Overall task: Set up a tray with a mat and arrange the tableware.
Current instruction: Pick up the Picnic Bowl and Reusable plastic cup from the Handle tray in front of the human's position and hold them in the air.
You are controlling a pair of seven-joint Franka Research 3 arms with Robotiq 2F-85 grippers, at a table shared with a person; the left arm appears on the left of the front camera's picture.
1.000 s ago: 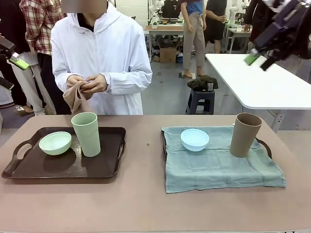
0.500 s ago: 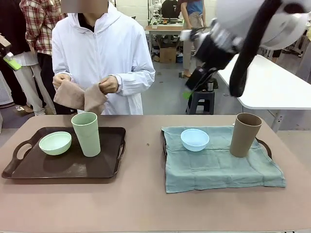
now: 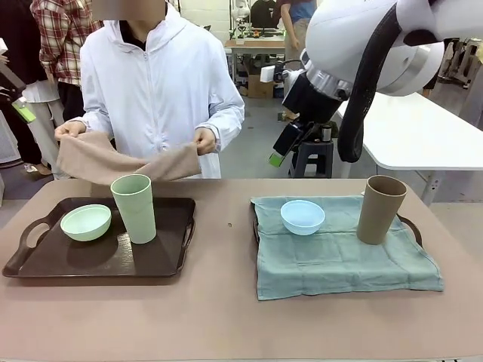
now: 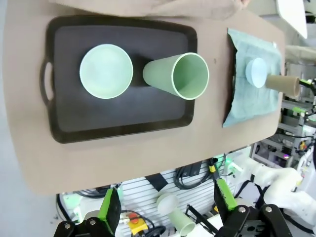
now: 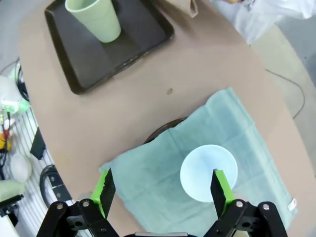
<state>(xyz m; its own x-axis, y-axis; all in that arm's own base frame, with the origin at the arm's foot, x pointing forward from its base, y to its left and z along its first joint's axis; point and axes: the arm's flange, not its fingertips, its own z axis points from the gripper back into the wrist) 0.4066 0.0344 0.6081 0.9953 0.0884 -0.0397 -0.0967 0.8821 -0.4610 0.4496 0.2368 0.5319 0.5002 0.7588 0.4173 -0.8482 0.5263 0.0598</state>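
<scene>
brown cloth (image 3: pixel 124 160) now unfolded, 11 o'clock | 2 bowls: green bowl (image 3: pixel 85 222), blue bowl (image 3: pixel 303 216) | 2 cups: green cup (image 3: pixel 134 208), brown cup (image 3: pixel 380 209) | left gripper (image 4: pixel 168 205), right gripper (image 5: pixel 162 190) spread wide, empty

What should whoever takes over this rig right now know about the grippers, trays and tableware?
Left gripper: open, empty, high above the dark tray.
Right gripper: open, empty, raised over the light blue bowl.
Done: a teal mat covers the right-hand tray; the light blue bowl and brown cup stand on it.
Not done: the dark tray has no mat; the pale green bowl and pale green cup stand directly on it.
The person holds a tan cloth spread between both hands behind that tray.
Left, likely: lift the green pieces, get the tan cloth onto the tray, set them back.
</scene>
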